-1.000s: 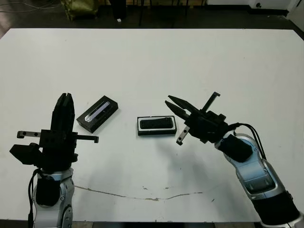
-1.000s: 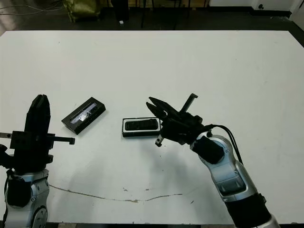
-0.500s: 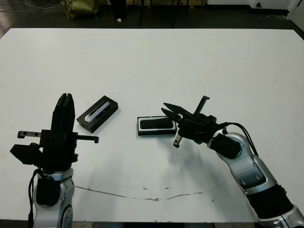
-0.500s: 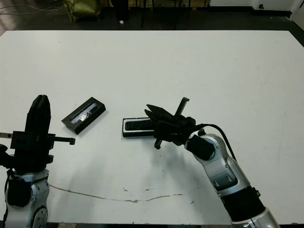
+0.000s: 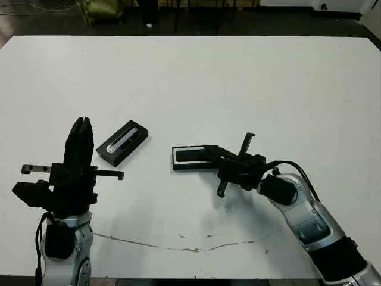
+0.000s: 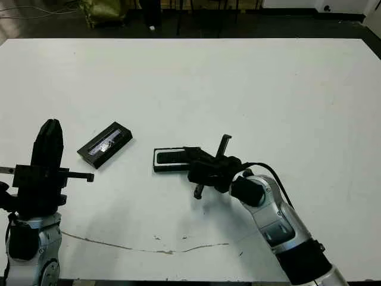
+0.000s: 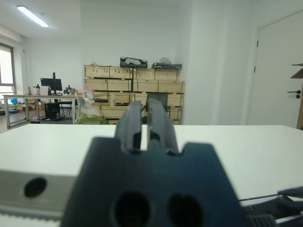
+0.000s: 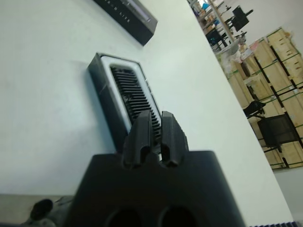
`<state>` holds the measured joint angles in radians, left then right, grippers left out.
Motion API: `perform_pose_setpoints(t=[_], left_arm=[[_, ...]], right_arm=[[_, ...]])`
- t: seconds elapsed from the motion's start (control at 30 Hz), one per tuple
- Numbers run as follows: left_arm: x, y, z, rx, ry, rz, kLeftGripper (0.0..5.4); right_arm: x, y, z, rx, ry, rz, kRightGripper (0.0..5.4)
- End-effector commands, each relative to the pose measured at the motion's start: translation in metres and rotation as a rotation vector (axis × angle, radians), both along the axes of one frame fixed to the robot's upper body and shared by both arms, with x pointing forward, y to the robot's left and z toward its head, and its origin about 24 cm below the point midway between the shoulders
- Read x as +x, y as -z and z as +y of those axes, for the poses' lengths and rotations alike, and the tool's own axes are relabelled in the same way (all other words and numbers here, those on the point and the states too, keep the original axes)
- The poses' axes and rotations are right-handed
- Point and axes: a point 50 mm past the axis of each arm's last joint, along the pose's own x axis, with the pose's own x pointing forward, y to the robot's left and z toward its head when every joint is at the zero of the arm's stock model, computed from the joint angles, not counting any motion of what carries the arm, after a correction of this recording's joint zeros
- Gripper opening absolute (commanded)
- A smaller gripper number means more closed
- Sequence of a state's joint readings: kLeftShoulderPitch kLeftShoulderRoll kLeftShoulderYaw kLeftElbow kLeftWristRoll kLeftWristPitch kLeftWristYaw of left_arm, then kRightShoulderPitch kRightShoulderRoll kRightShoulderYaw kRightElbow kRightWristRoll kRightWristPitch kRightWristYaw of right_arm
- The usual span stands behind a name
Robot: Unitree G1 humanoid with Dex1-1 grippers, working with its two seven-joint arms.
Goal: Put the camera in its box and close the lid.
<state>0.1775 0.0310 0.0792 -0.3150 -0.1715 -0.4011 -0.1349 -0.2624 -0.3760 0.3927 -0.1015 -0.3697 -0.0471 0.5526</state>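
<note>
Black right tool (image 5: 209,152) low over camera (image 5: 191,155), seemingly touching

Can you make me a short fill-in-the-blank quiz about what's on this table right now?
1. The camera lies inside the ____.
2. The lid lies on the table, toward the robot's ____ of the box.
3. The ____ gripper reaches over the camera.

Missing words: box; left; right

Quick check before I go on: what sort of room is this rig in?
Likely a lab or workshop with storage. Beyond the white table, the left wrist view shows stacked wooden crates, a desk with monitors, and a ceiling strip light. The right wrist view shows more crates.
</note>
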Motion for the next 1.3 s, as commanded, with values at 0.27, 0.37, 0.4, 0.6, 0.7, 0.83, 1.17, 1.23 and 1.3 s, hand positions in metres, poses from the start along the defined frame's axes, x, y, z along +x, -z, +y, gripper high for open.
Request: perform_pose_setpoints(t=[0.27,0.37,0.4,0.6,0.7,0.83,1.17,1.23,1.3], left_arm=[[-0.001,0.006,0.002,0.004,-0.006,0.031,0.00],[-0.001,0.005,0.002,0.008,-0.003,0.029,0.00],[-0.001,0.005,0.002,0.007,-0.001,0.029,0.00],[-0.001,0.005,0.003,0.008,0.002,0.018,0.00],[-0.001,0.005,0.003,0.005,0.000,0.024,0.00],[-0.001,0.005,0.003,0.005,-0.003,0.026,0.00],[0.000,0.006,0.003,0.002,-0.002,0.031,0.00],[0.000,0.005,0.003,0.004,-0.007,0.028,0.00],[0.000,0.005,0.004,0.004,-0.009,0.026,0.00]], right_arm=[[-0.011,0.032,-0.020,-0.034,0.060,0.198,0.01],[-0.006,0.039,-0.027,0.035,0.141,0.303,0.01],[-0.004,0.041,-0.029,0.059,0.173,0.346,0.01],[0.000,0.042,-0.038,0.184,0.224,0.487,0.01],[-0.002,0.031,-0.038,0.280,0.190,0.506,0.01],[-0.005,0.006,-0.038,0.465,0.172,0.558,0.01],[-0.010,-0.042,-0.048,0.788,0.180,0.645,0.01],[-0.011,-0.046,-0.048,0.824,0.158,0.660,0.01],[-0.012,-0.051,-0.048,0.858,0.141,0.668,0.01]])
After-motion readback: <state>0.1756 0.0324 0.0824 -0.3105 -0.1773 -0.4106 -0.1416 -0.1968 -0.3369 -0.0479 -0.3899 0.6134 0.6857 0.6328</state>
